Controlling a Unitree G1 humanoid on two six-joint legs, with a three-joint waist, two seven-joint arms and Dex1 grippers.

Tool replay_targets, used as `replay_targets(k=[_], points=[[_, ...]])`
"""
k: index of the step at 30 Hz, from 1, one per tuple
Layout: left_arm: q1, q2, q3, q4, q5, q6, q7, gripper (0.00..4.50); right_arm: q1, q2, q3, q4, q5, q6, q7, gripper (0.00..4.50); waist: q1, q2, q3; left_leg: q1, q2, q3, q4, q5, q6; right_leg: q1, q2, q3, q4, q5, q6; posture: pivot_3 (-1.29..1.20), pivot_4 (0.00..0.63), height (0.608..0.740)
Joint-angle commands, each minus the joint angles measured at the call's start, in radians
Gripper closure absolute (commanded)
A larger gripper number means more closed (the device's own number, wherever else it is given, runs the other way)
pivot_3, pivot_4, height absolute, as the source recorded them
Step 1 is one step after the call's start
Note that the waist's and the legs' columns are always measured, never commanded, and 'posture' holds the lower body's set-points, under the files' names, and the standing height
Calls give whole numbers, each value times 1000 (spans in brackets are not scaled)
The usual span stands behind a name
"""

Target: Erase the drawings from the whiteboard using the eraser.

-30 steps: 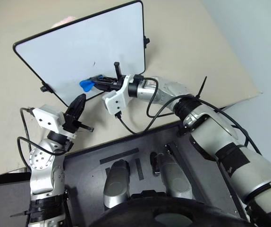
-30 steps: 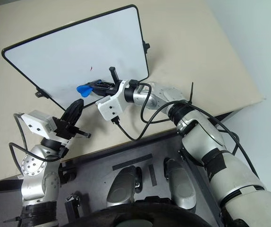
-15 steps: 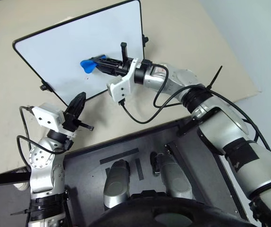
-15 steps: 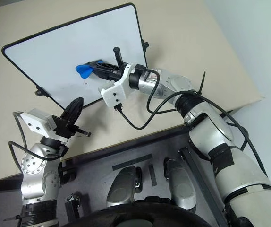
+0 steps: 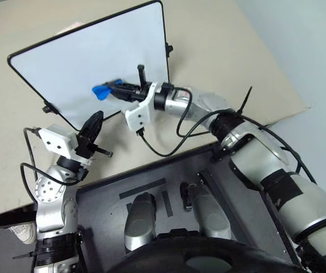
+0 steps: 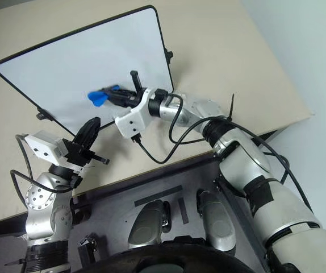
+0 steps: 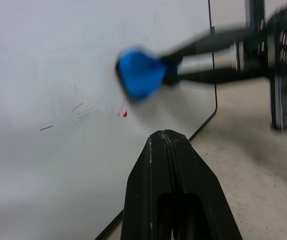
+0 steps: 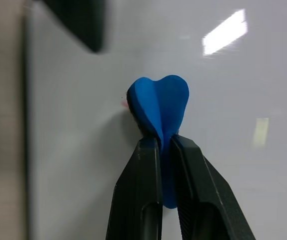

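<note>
Here your right gripper (image 5: 111,89) pinches the blue eraser (image 5: 100,91) over the whiteboard (image 5: 66,68), seemingly touching it just beside the small red drawings (image 7: 123,114). Your left gripper (image 5: 95,121), fingers pressed together, hovers near the board's lower edge.

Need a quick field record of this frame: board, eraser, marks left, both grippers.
whiteboard: white with a black frame, lying on the beige table; point
eraser: blue, over the board's near part
right gripper: shut on the eraser, pointing across the board
drawings: a small red mark beside the eraser; faint grey scuffs nearby
left gripper: shut, holding nothing, off the board's near edge
</note>
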Motion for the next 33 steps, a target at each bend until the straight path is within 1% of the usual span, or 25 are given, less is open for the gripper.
replay_targets(k=[1, 10, 14, 17, 26, 33], points=[[6, 0, 17, -24, -3, -21, 5, 4500, -13, 8, 4, 16, -3, 16, 8, 4135, 2, 0, 0, 0, 0, 0, 0, 0, 0, 0, 0, 0, 0, 0, 0, 0, 150, 740], [14, 1, 19, -25, -5, -23, 5, 4500, -20, 4, -2, -19, 11, -7, 10, 4135, 1, 0, 0, 0, 0, 0, 0, -2, -3, 0, 0, 0, -1, -1, 1, 0, 150, 740], [11, 2, 17, -25, -5, -22, 4, 4500, -55, 7, -29, -38, 16, 10, -36, 4135, 1, 0, 0, 0, 0, 0, 0, -2, -4, -1, 0, 0, -1, -1, 0, 0, 150, 740], [11, 3, 18, -23, -5, -22, 3, 4500, -69, 7, -42, -49, 32, 2, -35, 4135, 1, 0, 0, -3, 0, 0, 0, -2, -4, -3, 0, 0, -1, -1, 0, 0, 150, 740], [19, 23, 65, -8, -14, -27, -6, 4500, -41, 48, 5, -51, 19, -27, -1, 4135, -1, 0, 0, -3, 0, 0, 0, -2, -4, -3, 0, 0, 0, -1, 0, 0, 150, 740], [23, 11, 54, -22, -6, -24, 0, 4500, -29, 91, 34, 15, -7, -5, 8, 4135, 1, 0, 0, -4, 0, 0, 0, -4, -5, -4, 0, 0, -1, -2, 0, 0, 150, 740]])
